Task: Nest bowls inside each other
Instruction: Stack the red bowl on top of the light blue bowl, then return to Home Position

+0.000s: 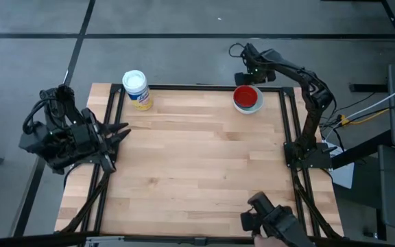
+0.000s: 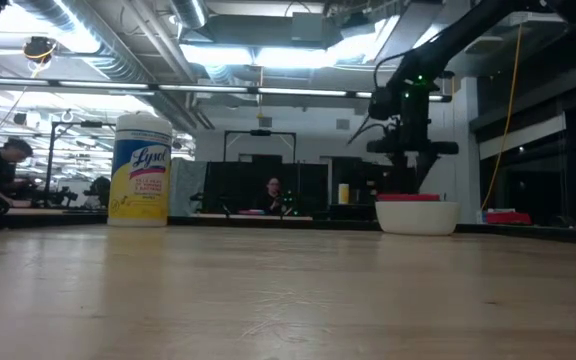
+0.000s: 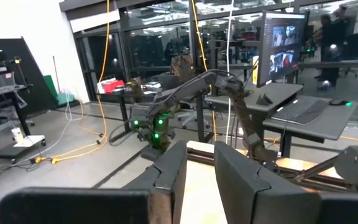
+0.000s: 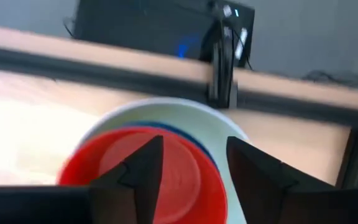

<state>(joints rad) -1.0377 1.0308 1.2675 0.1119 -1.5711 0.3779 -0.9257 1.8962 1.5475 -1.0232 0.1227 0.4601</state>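
Observation:
A stack of nested bowls (image 1: 247, 99) rests on its base at the table's far right. The outer bowl is white (image 4: 160, 107), a dark blue rim (image 4: 173, 129) shows inside it, and a red bowl (image 4: 173, 186) sits on top. My right gripper (image 4: 194, 158) hangs open just above the stack, pointing down. One finger is over the red bowl's hollow and the other is over the white rim. In the low view the right gripper (image 2: 408, 165) stands just above the bowls (image 2: 417, 215). My left gripper (image 1: 120, 130) waits at the table's left edge, level, mostly shut and with nothing between its fingers. My right gripper straddles the red bowl's rim (image 4: 213, 171) from above with its fingers apart. I cannot tell whether either finger touches the rim. The red bowl sits level in the stack, which stands on the table.
A white-capped jar with a yellow label (image 1: 136, 89) stands upright at the far left. A dark device (image 1: 269, 219) sits at the near right edge. Black rails (image 1: 286, 116) frame the wooden tabletop, whose middle is bare wood.

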